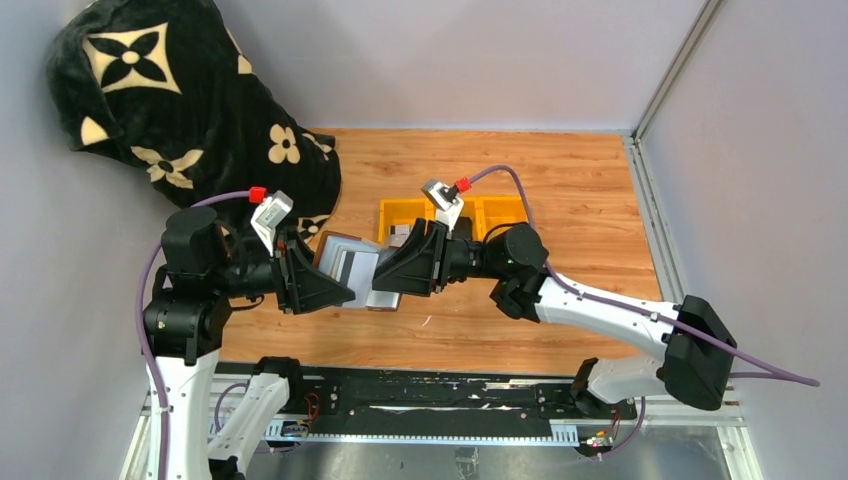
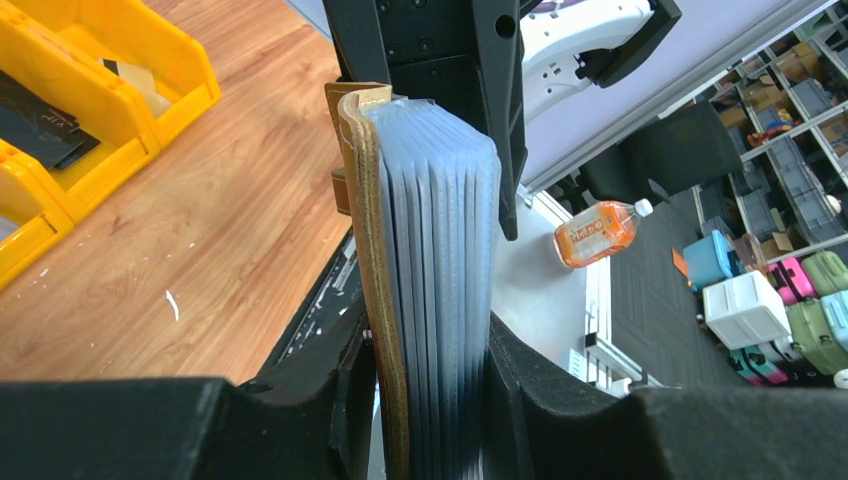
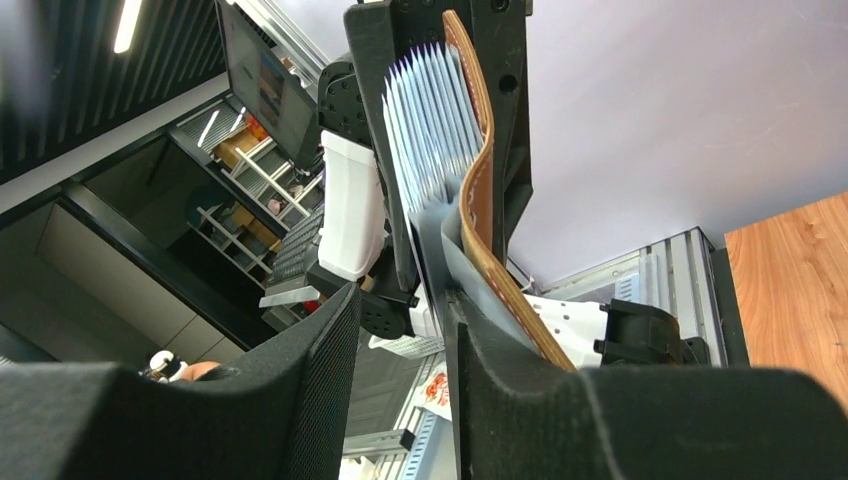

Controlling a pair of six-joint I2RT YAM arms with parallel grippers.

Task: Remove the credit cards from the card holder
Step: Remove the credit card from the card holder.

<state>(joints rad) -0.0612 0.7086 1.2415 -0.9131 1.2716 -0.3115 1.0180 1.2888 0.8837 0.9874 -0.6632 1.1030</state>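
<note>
The brown leather card holder [image 1: 350, 262] hangs in the air between the two arms, above the wooden table. My left gripper [image 1: 325, 285] is shut on it, with the leather cover and the stack of grey-blue sleeves [image 2: 430, 200] pinched between the jaws [image 2: 430, 330]. The sleeves show edge on, but from above a white card with a dark stripe can be seen in them. My right gripper [image 1: 400, 270] is at the holder's other end. Its jaws [image 3: 400, 300] are closing, with the edge of the sleeves in the gap. The holder's leather flap [image 3: 480, 200] passes along the outside of one finger.
A yellow compartment tray [image 1: 500, 205] stands on the table just behind the grippers, with dark flat cards [image 2: 45, 115] lying in one compartment. A black flower-patterned blanket [image 1: 170, 100] is heaped at the back left. The black mounting rail [image 1: 400, 400] runs along the near edge.
</note>
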